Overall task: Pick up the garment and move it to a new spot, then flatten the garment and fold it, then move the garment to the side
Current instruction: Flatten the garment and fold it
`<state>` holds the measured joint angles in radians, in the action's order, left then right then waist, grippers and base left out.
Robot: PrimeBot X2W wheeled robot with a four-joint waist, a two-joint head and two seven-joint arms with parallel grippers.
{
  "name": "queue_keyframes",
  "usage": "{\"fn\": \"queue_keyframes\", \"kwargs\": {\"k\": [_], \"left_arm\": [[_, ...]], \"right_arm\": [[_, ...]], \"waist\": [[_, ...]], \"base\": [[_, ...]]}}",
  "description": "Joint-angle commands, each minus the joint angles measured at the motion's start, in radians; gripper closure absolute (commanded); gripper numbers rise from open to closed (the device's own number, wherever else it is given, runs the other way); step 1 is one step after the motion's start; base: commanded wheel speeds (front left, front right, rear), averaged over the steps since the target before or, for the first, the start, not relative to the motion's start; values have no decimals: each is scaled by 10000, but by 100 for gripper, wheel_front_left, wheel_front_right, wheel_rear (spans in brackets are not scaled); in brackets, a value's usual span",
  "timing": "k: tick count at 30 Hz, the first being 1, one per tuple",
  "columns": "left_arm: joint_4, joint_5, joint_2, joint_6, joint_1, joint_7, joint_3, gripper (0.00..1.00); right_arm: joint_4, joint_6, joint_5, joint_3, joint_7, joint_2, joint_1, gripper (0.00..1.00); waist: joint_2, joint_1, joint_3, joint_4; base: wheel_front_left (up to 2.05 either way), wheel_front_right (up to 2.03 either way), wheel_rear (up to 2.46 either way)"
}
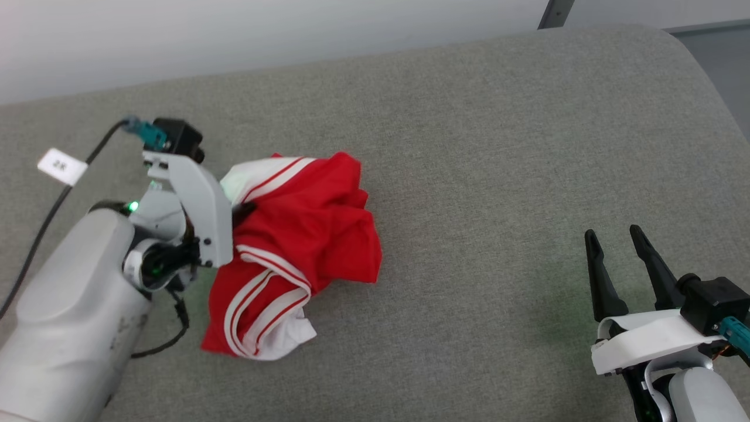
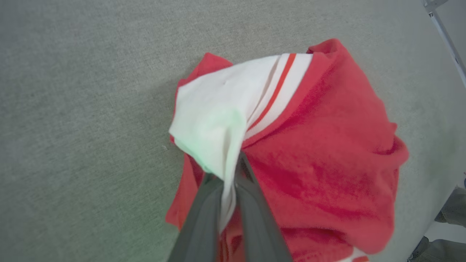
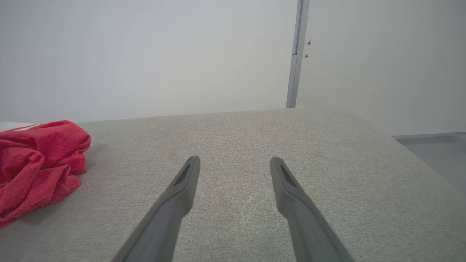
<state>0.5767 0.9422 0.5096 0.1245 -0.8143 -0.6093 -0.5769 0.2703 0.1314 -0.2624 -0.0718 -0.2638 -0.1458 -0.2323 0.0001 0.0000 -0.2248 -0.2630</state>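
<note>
The garment (image 1: 304, 234) is a crumpled red jersey with white sleeves and red-white striped trim, bunched on the grey cushioned surface at left of centre. My left gripper (image 1: 243, 211) reaches into its left side. In the left wrist view the two dark fingers (image 2: 251, 203) are pinched together on a fold of the garment's white sleeve (image 2: 218, 120). My right gripper (image 1: 615, 240) stands open at the lower right, well away from the cloth, with nothing between its fingers (image 3: 182, 182). The garment's red edge (image 3: 36, 160) lies to its left.
The grey fabric surface (image 1: 498, 146) stretches wide to the right of the jersey, with a rounded far-right corner. A pale wall (image 3: 145, 54) rises behind it. A black cable with a white tag (image 1: 61, 166) trails from my left arm. Floor lies beyond the right edge (image 1: 726, 53).
</note>
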Motion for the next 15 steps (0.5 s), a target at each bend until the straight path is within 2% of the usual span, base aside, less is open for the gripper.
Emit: {"fn": "queue_keyframes", "kwargs": {"k": [1,6,11,15], "left_arm": [[-184,44,-55,68,-180,80,-30,100],[-1073,198,-308,76,-468,-23,-310,100],[-2336,474,-796,62,-379,-479,-985,100],[-2765,494,-1132,63,-18,-723,-1539,58]], "right_arm": [[29,-14,108,17,-5,7,-10,0],[78,-14,147,36,-5,70,57,0],[110,-14,106,14,-5,145,21,0],[130,-14,33,-34,-5,195,33,0]], "waist": [[-1,0,64,41],[-1,0,224,77],[-1,0,360,-8],[-1,0,379,-96]], "base": [[0,0,0],[0,0,0],[0,0,0],[0,0,0]]}}
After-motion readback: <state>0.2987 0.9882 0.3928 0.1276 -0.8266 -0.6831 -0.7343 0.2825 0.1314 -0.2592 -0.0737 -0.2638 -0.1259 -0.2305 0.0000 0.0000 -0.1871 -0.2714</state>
